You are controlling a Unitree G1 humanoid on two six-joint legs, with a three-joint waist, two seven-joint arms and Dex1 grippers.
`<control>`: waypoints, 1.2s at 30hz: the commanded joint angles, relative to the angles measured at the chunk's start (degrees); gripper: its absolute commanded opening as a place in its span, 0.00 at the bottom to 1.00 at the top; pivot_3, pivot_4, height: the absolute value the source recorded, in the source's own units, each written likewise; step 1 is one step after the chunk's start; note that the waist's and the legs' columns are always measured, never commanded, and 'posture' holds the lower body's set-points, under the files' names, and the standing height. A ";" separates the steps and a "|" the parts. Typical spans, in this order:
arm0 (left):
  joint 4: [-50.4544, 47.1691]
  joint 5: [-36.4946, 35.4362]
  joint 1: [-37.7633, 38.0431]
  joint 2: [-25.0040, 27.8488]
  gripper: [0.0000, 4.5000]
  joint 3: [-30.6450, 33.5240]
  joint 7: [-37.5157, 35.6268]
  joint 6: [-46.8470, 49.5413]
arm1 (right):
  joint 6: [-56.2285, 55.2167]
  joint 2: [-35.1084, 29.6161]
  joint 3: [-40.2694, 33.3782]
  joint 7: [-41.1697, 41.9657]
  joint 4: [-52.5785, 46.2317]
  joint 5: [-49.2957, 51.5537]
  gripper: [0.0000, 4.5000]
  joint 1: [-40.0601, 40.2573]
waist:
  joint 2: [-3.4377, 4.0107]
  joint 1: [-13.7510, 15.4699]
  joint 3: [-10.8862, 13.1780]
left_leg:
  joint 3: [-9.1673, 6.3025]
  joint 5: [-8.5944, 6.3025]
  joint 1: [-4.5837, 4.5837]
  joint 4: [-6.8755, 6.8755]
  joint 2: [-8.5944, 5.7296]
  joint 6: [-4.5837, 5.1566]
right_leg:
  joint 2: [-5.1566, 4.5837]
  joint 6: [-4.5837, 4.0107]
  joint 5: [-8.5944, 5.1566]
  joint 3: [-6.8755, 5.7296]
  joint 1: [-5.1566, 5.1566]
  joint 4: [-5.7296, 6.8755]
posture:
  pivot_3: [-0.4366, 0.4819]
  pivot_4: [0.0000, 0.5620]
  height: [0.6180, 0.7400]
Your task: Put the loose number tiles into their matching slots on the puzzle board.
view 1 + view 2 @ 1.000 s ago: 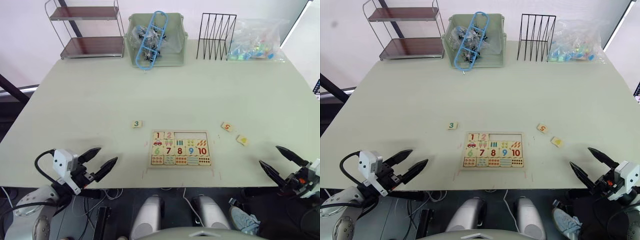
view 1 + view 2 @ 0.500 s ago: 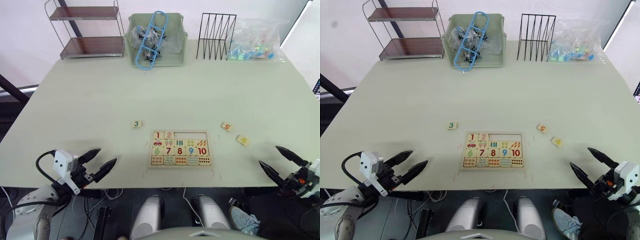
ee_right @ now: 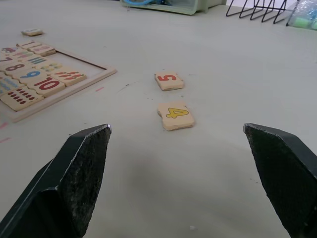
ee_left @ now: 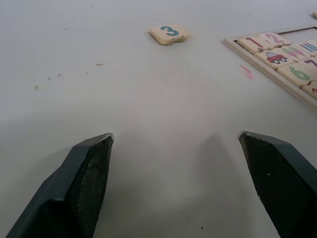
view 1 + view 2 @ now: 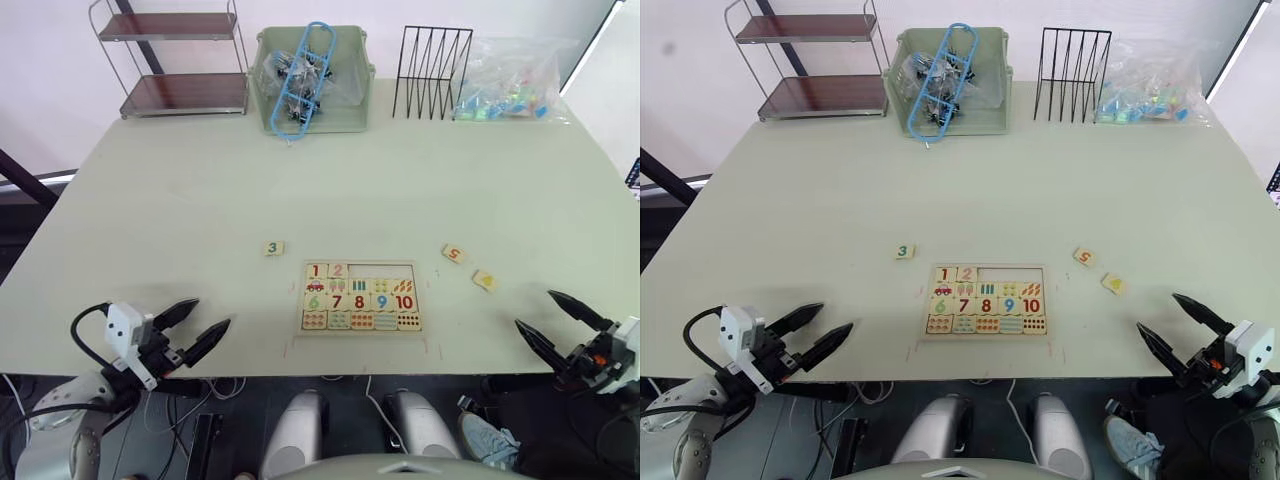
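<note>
The wooden puzzle board (image 5: 362, 265) lies near the table's front edge. Tiles 1 and 2 sit in the top row of slots (image 5: 390, 271), whose other recesses are bare. Tile 3 (image 5: 274, 248) lies loose to the board's left, also seen as tile 3 (image 4: 169, 33). To the board's right lie tile 5 (image 5: 454, 254) and tile 4 (image 5: 485, 280), shown closer as tile 5 (image 3: 169, 80) and tile 4 (image 3: 176, 115). My left gripper (image 5: 194, 326) hovers open at the front left edge. Over the front right edge my right gripper (image 5: 555, 318) is open too, holding nothing.
Along the table's far edge stand a two-tier wire shelf (image 5: 180, 60), a green bin (image 5: 312, 80) with a blue clip and clutter, a black wire rack (image 5: 432, 60) and a clear bag of coloured pieces (image 5: 510, 80).
My left gripper has sunk slightly toward the front edge; tiles and board have not moved.
</note>
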 commanded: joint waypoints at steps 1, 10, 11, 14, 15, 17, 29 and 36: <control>2.00 0.24 -2.70 2.44 0.96 0.14 -2.41 -1.82 | -0.33 -0.18 -0.25 2.44 -1.71 2.36 1.00 0.50 | 0.00 0.02 0.00 | 0.00 0.00 -0.01 0.00 -0.01 0.00 | 0.01 0.00 0.00 -0.02 0.00 0.00 | 0.48 0.27 1.00; 14.89 4.18 -18.48 7.92 0.96 -5.45 -8.46 -4.10 | 2.33 0.19 0.60 5.33 -7.59 6.38 1.00 3.22 | 0.00 -0.09 0.01 | 0.01 0.00 0.01 -0.03 -0.01 0.00 | 0.03 0.13 0.13 0.02 -0.01 0.01 | 0.48 0.27 1.00; 16.70 4.78 -20.94 8.37 0.96 -6.44 -9.19 -4.40 | 2.30 0.30 0.65 5.35 -8.06 6.45 1.00 3.46 | -0.01 0.04 0.01 | -0.03 0.00 -0.01 -0.03 -0.02 0.00 | 0.08 0.14 0.12 -0.05 -0.02 0.00 | 0.48 0.27 1.00; 19.29 5.83 -25.57 8.28 0.96 -8.50 -9.71 -4.01 | 1.91 0.76 0.61 5.04 -8.83 6.22 1.00 3.98 | -0.02 0.15 0.01 | 0.02 0.00 -0.06 0.02 -0.07 0.00 | 0.24 0.16 0.13 -0.23 0.01 0.01 | 0.48 0.27 1.00; 19.22 6.16 -26.68 7.94 0.96 -9.19 -9.25 -3.42 | 1.66 1.01 0.56 4.80 -9.10 6.01 1.00 4.25 | -0.03 0.07 0.00 | 0.00 0.00 -0.06 0.02 -0.06 0.00 | 0.23 0.17 0.14 -0.18 0.00 0.01 | 0.48 0.27 1.00; 17.75 6.27 -27.83 7.23 0.96 -10.31 -8.06 -1.95 | 1.36 1.40 0.48 4.61 -9.61 5.81 1.00 4.83 | -0.03 -0.15 0.00 | -0.07 -0.01 -0.06 -0.02 -0.09 0.02 | 0.16 0.18 0.16 -0.10 -0.01 -0.01 | 0.48 0.27 1.00; -5.57 3.49 -28.33 -0.45 0.96 -11.85 14.37 20.74 | 2.30 0.47 0.19 6.64 -13.21 7.54 1.00 6.27 | -0.03 -0.10 0.01 | -0.10 -0.08 -0.05 0.01 -0.05 0.11 | -0.06 0.20 0.17 -0.04 -0.02 0.01 | 0.48 0.27 1.00; -17.21 6.65 -25.97 -6.73 0.96 -13.75 31.32 32.40 | 3.33 -1.33 0.68 8.61 -14.32 8.41 1.00 5.19 | -0.04 -0.06 0.02 | -0.12 -0.08 -0.06 0.03 -0.08 0.11 | -0.06 0.21 0.18 -0.05 -0.02 0.01 | 0.48 0.27 1.00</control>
